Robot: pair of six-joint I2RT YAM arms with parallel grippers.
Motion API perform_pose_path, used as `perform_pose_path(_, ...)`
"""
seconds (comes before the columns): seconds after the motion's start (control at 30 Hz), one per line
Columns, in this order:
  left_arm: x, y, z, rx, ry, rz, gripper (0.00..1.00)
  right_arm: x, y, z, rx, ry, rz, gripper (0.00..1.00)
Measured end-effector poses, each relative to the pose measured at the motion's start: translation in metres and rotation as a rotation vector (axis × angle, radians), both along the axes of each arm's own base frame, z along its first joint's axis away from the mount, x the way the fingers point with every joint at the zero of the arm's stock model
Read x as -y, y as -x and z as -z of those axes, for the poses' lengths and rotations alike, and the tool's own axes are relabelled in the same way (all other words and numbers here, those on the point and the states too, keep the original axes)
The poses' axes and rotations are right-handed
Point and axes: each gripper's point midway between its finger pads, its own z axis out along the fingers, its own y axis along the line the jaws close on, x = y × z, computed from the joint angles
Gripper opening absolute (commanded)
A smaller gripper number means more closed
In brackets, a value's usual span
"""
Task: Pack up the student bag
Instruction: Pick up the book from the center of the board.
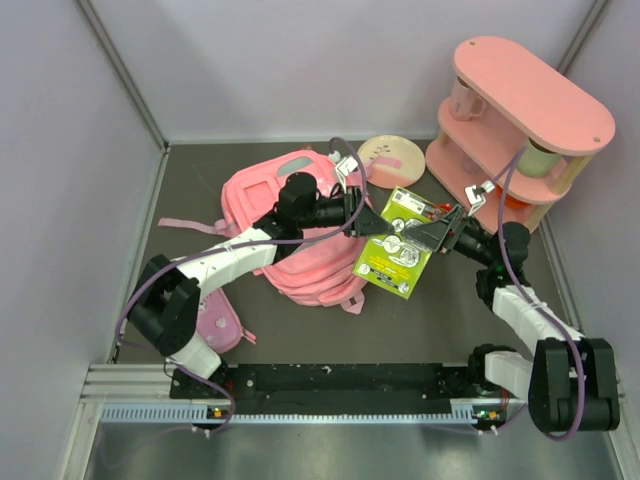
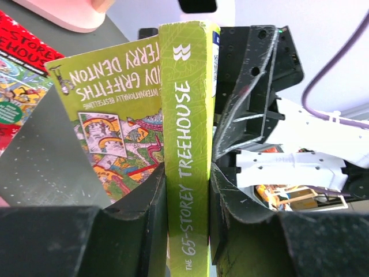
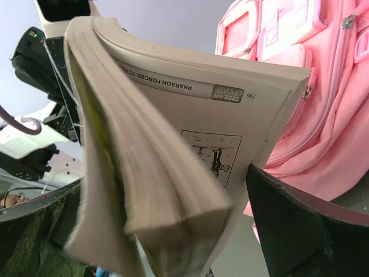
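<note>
Pink student bag lies beside the left gripper — book clamped.

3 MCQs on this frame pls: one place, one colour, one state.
1. Where is the book relative to the bag?
A. inside it
B. to its right, held between the arms
C. under it

2. What colour is the book's cover?
A. green
B. blue
C. white

3. What is the left pincer doing?
A. open, clear of everything
B. shut on the book's spine
C. shut on nothing

Key:
1 B: the top view shows the book beside the bag, not in it.
2 A: the cover and spine are lime green.
3 B: the left wrist view shows it clamping the spine.
</note>
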Motion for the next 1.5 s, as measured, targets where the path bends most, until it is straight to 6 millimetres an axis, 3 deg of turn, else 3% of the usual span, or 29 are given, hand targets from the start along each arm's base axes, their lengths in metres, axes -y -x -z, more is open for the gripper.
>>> perform_pose_path(0.33,-0.002,0.005,-0.013,-0.018,0.065,0.036,0.0,-0.007,0.0,-0.007,-0.004,-0.123,-0.075,0.99)
perform_pose_path(0.6,-0.012,-0.002,-0.005,-0.027,0.028,0.009,0.0,-0.004,0.002,0.011,-0.089,-0.169,-0.024,0.99)
perform_pose_path(0.9,-0.031,-0.002,-0.04,0.052,0.062,-0.054,0.0,0.005,0.008,-0.006,0.033,-0.053,0.11,0.99)
perform_pose_path(1.07,-0.037,-0.009,-0.054,0.067,0.098,-0.096,0.0,0.004,0.009,0.001,0.012,-0.026,0.103,0.99)
perform_pose_path(1.5,-0.033,-0.009,-0.059,0.021,0.178,-0.071,0.0,-0.016,0.018,-0.014,0.029,-0.107,-0.022,0.99)
